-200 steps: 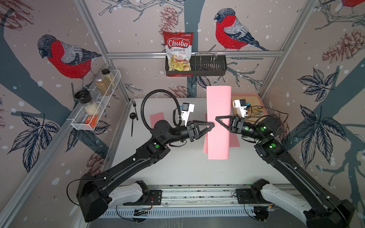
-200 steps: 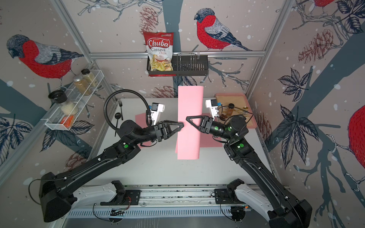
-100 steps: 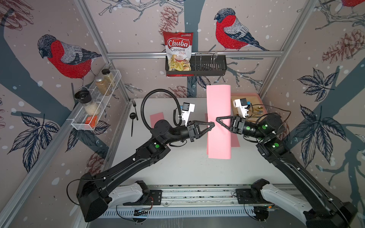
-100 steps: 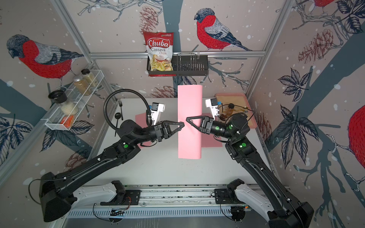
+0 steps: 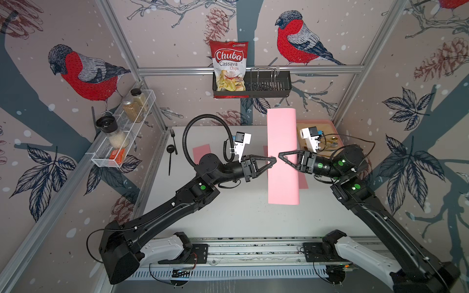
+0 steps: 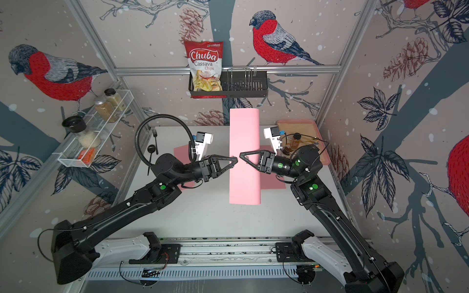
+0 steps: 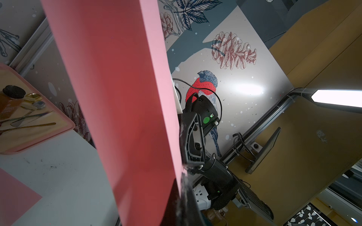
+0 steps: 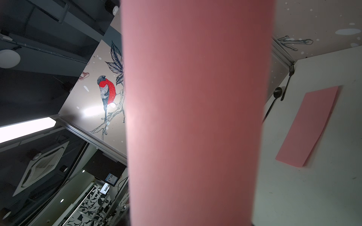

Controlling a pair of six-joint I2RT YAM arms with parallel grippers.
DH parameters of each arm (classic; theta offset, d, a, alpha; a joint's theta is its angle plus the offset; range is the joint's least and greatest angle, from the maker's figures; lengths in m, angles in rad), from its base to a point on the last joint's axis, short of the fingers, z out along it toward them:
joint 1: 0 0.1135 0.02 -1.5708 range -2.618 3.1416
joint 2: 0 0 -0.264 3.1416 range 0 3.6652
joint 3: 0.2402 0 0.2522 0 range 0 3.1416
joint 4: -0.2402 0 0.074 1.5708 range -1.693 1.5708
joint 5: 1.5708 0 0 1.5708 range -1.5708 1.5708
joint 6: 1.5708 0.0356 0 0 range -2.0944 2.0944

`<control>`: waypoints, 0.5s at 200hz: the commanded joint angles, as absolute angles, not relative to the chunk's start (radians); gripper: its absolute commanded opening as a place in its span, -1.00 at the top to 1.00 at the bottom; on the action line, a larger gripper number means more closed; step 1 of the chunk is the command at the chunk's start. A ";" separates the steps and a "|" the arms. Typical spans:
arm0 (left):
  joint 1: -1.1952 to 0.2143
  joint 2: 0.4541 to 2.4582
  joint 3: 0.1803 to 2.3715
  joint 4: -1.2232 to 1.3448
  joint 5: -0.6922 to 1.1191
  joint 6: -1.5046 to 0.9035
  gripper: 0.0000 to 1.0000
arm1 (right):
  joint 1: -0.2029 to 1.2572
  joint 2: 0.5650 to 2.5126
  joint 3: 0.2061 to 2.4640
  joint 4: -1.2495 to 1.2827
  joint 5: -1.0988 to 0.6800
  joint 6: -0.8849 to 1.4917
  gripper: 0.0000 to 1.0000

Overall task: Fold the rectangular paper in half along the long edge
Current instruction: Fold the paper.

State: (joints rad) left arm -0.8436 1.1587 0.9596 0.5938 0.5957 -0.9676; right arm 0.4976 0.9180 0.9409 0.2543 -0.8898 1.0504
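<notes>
**Above the table: pink paper held up between two grippers**

Above the middle of the white table (image 5: 228, 218), a long pink paper (image 5: 283, 177) hangs in the air, clear of the surface. In both top views it runs lengthwise away from the robot. Its far end rises in front of the back wall and its near end hangs over bare table. It seems bowed across its width, like a shallow arch, though the shading makes this hard to judge.

The left gripper (image 5: 273, 160) reaches in from the left at about the middle of the paper's length. Its jaws are closed tight, pinching the paper's left long edge. In the left wrist view the paper (image 7: 121, 97) runs down to that pinch.

The right gripper (image 5: 280, 155) reaches in from the right, crossing over the paper as seen from above. Its tip almost meets the left gripper's tip near the same edge. One of its fingers (image 7: 193, 140) shows just beside the paper's edge in the left wrist view. Its jaws are partly open; whether it grips the paper cannot be told. In the right wrist view the paper (image 8: 195, 117) fills the middle.

A smaller pink sheet (image 5: 201, 154) lies flat on the table to the left, partly hidden by the left arm. A second sheet (image 5: 303, 178) lies flat beneath the paper's right side. A tray (image 6: 304, 126) sits in the far right corner.
</notes>
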 commanded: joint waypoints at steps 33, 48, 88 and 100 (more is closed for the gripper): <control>-0.847 1.163 0.957 0.640 0.599 -0.965 0.94 | 0.500 0.910 0.911 0.371 -0.877 1.098 -0.08; -0.847 1.164 0.956 0.642 0.597 -0.967 0.94 | 0.503 0.911 0.909 0.379 -0.875 1.103 -0.09; -0.847 1.169 0.954 0.653 0.599 -0.974 0.93 | 0.512 0.916 0.907 0.395 -0.866 1.107 -0.14; -0.847 1.172 0.954 0.657 0.599 -0.976 0.93 | 0.516 0.917 0.907 0.397 -0.864 1.106 -0.18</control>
